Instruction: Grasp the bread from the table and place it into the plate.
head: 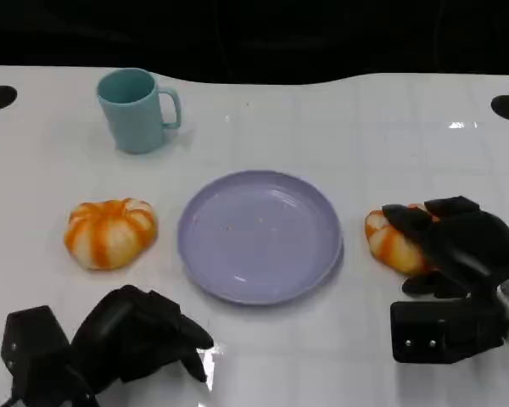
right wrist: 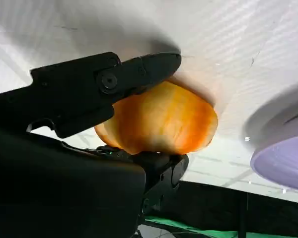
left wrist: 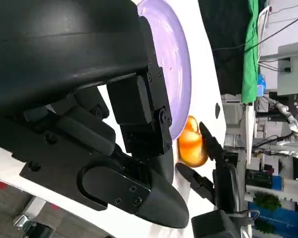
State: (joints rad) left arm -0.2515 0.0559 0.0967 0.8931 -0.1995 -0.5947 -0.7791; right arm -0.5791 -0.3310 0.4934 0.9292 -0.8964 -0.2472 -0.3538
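Head camera looks down across the white table point(head: 390, 127), both wrist cameras ride tight behind their black hands near its front edge, and all three share the purple plate point(head: 259, 233) and right-side bread point(right wrist: 164, 119).

The white tabletop point(head: 339, 127) carries a lavender plate point(head: 260, 235) at its middle. A teal mug point(head: 138, 110) stands well behind it to the left. One orange-striped bread point(head: 110, 232) lies left of the plate, another bread point(head: 392, 242) just beside its right rim.
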